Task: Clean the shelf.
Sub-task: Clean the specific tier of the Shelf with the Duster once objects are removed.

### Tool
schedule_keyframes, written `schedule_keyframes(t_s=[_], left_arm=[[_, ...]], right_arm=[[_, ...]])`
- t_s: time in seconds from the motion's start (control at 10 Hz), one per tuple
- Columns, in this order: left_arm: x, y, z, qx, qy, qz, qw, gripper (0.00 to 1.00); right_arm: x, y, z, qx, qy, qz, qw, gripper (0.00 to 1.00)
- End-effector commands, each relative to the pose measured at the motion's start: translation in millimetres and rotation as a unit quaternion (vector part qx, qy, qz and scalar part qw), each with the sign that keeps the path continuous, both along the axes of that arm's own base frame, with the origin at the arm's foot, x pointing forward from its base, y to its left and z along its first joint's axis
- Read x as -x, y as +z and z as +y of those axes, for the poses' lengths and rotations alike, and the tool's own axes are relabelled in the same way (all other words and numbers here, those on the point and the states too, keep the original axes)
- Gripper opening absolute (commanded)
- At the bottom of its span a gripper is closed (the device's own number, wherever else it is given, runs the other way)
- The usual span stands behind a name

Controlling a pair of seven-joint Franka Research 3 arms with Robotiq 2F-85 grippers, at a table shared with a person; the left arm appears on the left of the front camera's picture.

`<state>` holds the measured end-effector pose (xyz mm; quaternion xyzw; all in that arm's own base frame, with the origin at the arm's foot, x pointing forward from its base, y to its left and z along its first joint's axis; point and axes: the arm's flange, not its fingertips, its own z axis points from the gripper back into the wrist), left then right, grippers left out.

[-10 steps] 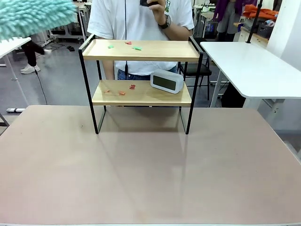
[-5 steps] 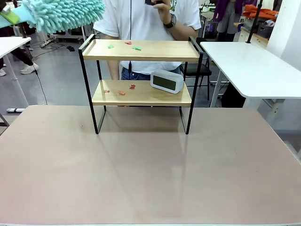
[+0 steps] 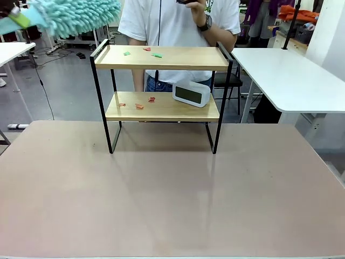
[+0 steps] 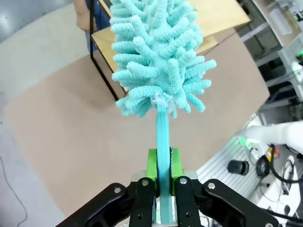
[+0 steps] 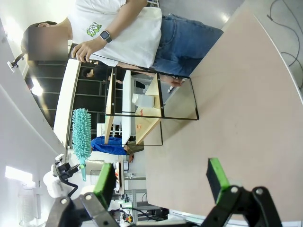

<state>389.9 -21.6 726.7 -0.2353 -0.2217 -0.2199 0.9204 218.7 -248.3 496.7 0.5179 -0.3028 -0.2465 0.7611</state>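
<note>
finds the shelf (image 3: 161,59) standing at far middle of the surface (image 3: 172,199), just in front of a person. shows small coloured scraps (image 3: 156,54) on both boards, w/ a grey clock (image 3: 191,93) on the lower one. grips a fluffy teal duster (image 3: 81,15) by its thin handle in the left pincer (image 4: 163,161), clamped shut, high & left of the shelf. leaves the right pincer (image 5: 160,178) wide open, empty. prob. light, stiff, tippy on thin legs; best steadied by the black frame, swept softly.
</note>
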Motion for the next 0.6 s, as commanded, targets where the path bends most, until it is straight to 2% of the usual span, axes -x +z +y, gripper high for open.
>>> schedule_keyframes(t_s=[0.0,0.2,0.5], left_arm=[[-11,-13,-29,-0.025,0.032,0.01,0.999,0.12],[-22,-27,-58,-0.065,0.072,0.016,0.995,0.12],[-36,-49,-85,-0.105,0.057,0.023,0.993,0.12]], right_arm=[[-2,2,0,0.001,0.001,-0.018,1.0,1.0],[-2,2,0,0.001,0.001,-0.018,1.0,1.0],[-2,2,0,0.001,0.001,-0.018,1.0,1.0]])
